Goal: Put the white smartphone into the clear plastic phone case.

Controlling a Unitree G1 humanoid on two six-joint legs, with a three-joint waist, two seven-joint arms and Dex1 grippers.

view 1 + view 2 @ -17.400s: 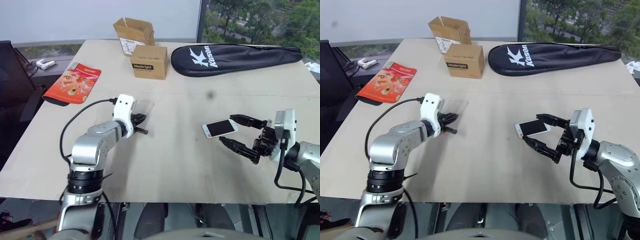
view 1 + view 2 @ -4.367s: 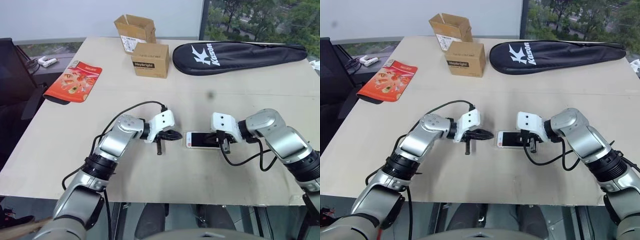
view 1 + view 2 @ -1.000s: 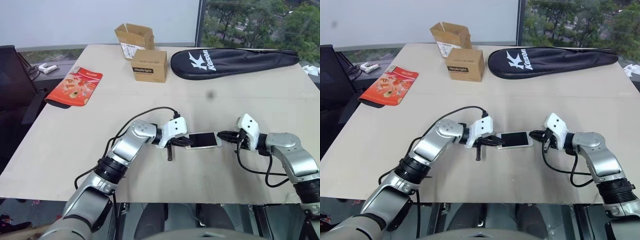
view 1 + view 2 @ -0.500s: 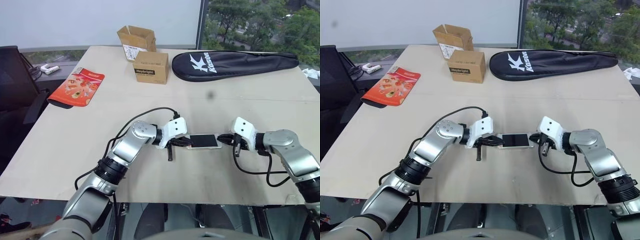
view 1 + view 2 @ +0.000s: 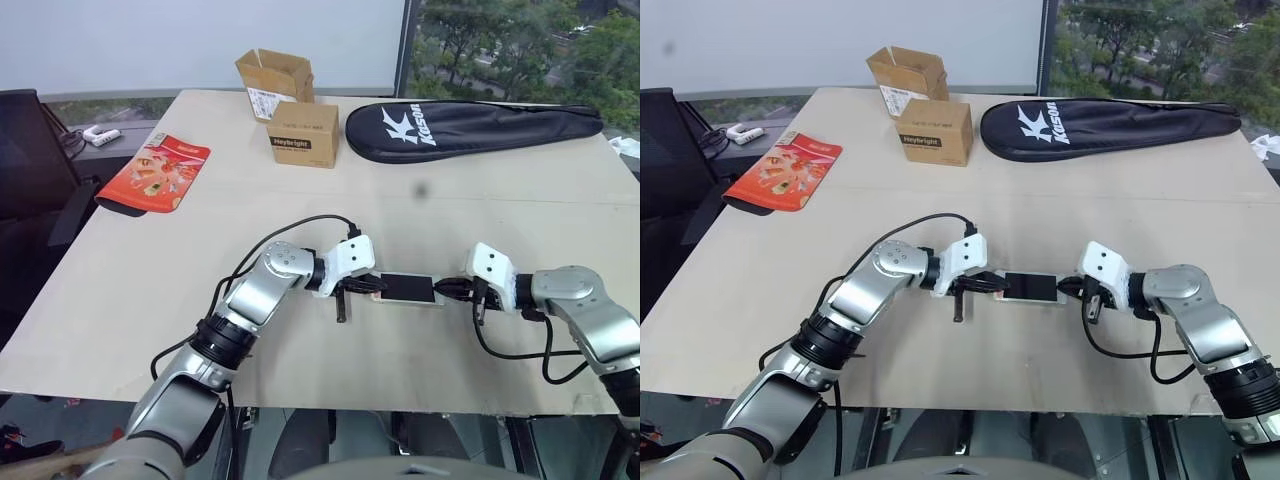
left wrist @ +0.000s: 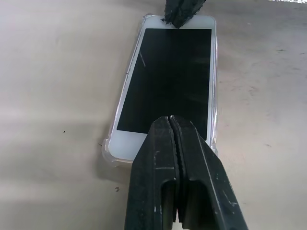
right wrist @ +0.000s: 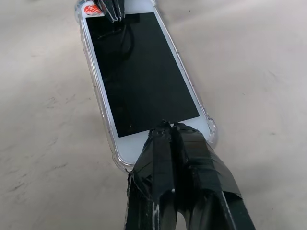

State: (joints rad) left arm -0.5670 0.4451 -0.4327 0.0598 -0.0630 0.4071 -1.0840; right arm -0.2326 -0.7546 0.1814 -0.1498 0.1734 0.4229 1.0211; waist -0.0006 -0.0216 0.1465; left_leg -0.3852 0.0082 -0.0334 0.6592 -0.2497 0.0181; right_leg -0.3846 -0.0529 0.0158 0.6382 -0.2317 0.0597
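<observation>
The white smartphone [image 5: 408,289] lies screen up on the table, inside the clear plastic phone case [image 6: 108,149], whose see-through rim [image 7: 211,128] shows around its corners and long edges. My left gripper [image 5: 373,287] is shut, and its tips [image 6: 171,120] rest on the phone's left end. My right gripper [image 5: 452,290] is also shut, with its tips [image 7: 168,126] on the white bezel at the opposite end. The phone spans the gap between the two grippers. Each wrist view shows the other gripper's tips at the phone's far end.
Two cardboard boxes [image 5: 302,133] and a black racket bag [image 5: 470,118] stand at the back of the table. A red-orange packet [image 5: 152,173] lies at the far left edge. The table's front edge [image 5: 400,400] runs close behind both arms.
The phone's right end has swung a little toward me along with the right gripper's tips. My left gripper has kept still.
</observation>
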